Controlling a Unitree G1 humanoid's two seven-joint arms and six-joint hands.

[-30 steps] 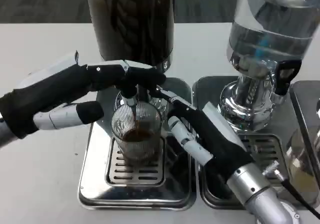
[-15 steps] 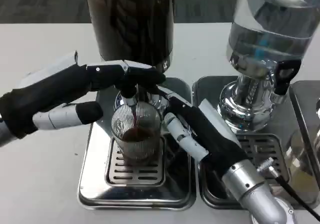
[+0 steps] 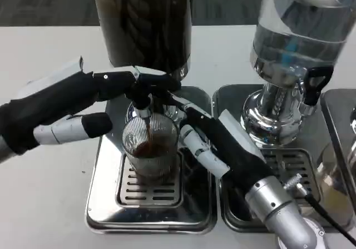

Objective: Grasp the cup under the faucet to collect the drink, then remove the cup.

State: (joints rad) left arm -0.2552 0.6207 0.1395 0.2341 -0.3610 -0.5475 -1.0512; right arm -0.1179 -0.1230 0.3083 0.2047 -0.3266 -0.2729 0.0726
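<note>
cup [image 3: 150, 149] of ribbed clear glass, upright on slotted grate of drip tray [image 3: 105, 204], directly under faucet [image 3: 142, 104], between the two hands. holds dark drink in lower part, thin dark stream running down into it from spout. left hand [image 3: 72, 107] just left of cup, top fingers stretched over faucet lever and resting on it, lower white-and-black finger reaching toward cup's left wall, tip just beside glass; contact there not clear. grips nothing closed in palm, fingers apart. right hand [image 3: 222, 149] just right of cup, fingers extended toward its right wall, close beside it; touching or merely near, cannot tell, so hold on glass uncertain. dark dispenser [image 3: 142, 26] standing behind left hand, above faucet. clear water dispenser [image 3: 295, 43] beyond right hand, on second tray [image 3: 300, 165] beside first.
</note>
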